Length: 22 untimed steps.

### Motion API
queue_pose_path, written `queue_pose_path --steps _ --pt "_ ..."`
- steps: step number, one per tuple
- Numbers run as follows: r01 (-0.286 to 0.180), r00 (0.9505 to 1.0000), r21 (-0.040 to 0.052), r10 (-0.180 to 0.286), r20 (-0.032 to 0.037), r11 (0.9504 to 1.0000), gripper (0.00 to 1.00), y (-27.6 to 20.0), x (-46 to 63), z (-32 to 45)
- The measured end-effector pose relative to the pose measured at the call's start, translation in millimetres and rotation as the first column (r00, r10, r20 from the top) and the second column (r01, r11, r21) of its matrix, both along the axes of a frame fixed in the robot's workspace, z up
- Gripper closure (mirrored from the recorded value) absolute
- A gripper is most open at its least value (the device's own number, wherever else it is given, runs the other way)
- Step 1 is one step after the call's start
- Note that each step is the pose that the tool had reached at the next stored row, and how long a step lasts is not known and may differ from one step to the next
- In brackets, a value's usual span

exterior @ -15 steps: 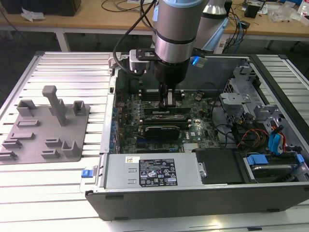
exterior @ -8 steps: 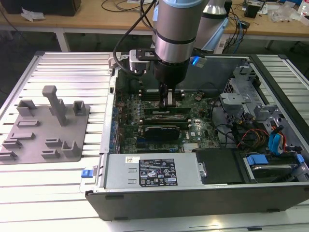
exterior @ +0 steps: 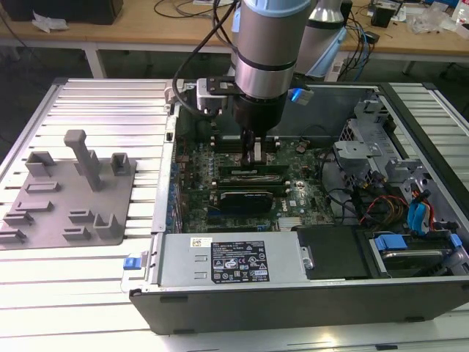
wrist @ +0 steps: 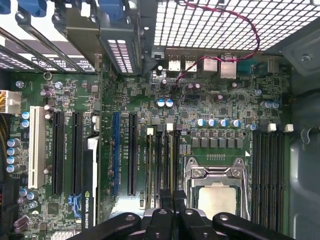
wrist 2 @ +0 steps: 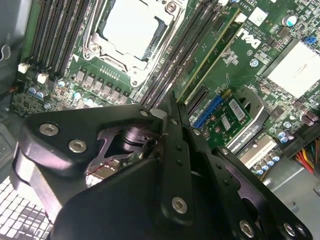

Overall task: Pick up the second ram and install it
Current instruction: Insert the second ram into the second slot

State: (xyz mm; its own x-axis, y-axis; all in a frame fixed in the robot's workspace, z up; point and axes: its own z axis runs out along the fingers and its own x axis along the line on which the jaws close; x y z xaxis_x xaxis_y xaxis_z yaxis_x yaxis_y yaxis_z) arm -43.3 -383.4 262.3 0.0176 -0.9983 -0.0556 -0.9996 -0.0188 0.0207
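Jaws look pressed shut, nothing visibly between them. Your ram stick (wrist 2: 210, 55) sits slotted just off their tips, its length running straight ahead.

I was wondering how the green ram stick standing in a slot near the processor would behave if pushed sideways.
The ram stick looks thin and flat, so it is probably light and fairly stiff lengthwise. Since it stands seated on its long edge, a sideways push would likely lever it rather than slide it, and might crack it.

bench (exterior: 146, 26) — wooden, cable-strewn | table (exterior: 102, 103) — slatted metal | floor (exterior: 132, 64) dark
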Motion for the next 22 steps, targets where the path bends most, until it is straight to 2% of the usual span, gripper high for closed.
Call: queue_pose_path --steps 15,22 --pt "0.004 1.0 0.0 -0.004 0.0 1.0 0.91 -0.6 0.0 -6.1" --pt "0.003 1.0 0.0 -0.003 0.0004 1.0 0.91 -1.3 -0.2 -12.3"
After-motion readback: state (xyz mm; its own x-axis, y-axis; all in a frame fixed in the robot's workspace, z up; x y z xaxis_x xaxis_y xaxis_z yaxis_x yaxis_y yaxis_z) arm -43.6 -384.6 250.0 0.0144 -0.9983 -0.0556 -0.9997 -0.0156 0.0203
